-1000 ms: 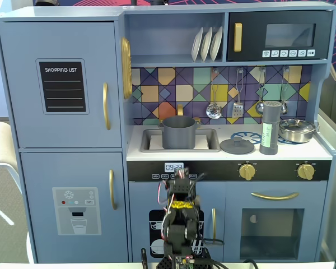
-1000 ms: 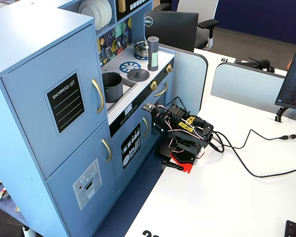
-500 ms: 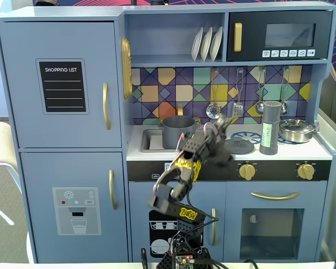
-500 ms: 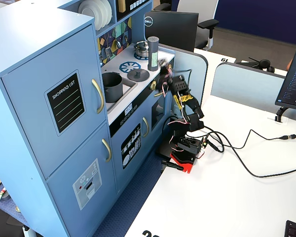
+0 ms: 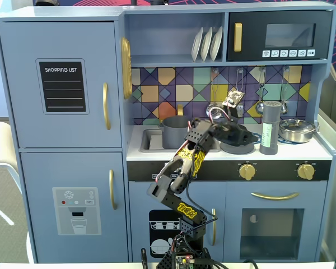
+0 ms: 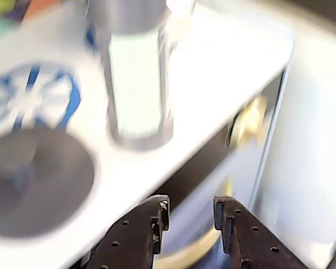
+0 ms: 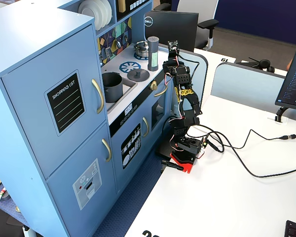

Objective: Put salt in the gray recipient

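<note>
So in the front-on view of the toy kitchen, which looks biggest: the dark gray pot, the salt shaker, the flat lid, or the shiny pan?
1. Dark gray pot, though the arm hides part of it.
2. Salt shaker, tallest but slim.
3. Flat lid and shiny pan: similar, and the lid is partly hidden, so I won't rank them.

my black gripper (image 6: pixel 189 208), gray salt (image 5: pixel 269 128) with pale green label, dark gray recipient (image 5: pixel 176 132), multicoloured geometric backsplash (image 5: pixel 168 84)

wrist view: salt (image 6: pixel 135 84) blurred, top cut off | lid (image 6: pixel 33 179) blurred, left edge cut off
</note>
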Tool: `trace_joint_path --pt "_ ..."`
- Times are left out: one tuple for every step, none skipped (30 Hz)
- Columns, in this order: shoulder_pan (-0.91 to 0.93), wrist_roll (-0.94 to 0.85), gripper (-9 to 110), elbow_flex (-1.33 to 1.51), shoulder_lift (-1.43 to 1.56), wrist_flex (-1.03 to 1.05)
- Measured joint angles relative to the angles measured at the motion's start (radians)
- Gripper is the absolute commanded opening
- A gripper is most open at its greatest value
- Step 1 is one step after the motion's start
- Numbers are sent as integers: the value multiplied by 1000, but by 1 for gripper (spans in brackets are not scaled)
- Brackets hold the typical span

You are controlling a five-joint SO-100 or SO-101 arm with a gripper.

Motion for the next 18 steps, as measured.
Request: trace_joint_path --pt "2 -2 17 40 3 -67" --pt "6 -8 23 74 3 -123" --pt "6 -14 29 100 3 -172" --pt "9 -15 35 118 3 -212" --pt "9 -20 39 137 3 -255" --pt "11 -26 42 155 3 -302" --pt "12 -31 44 175 2 -350" --pt "12 -35 46 190 -5 -397" --pt "12 -38 47 201 -12 -442" --pt "12 -44 48 206 -25 -479" --pt "12 -49 49 210 -38 -511" --pt "12 -52 51 213 -54 -548" --pt "12 -52 52 219 -67 -581" --pt "12 -54 53 222 -86 -618" --pt "11 -57 52 224 -107 -655" --pt "9 -60 52 224 -126 -687" --pt "8 -60 52 224 -147 -715" --pt "3 -61 52 224 -164 -739"
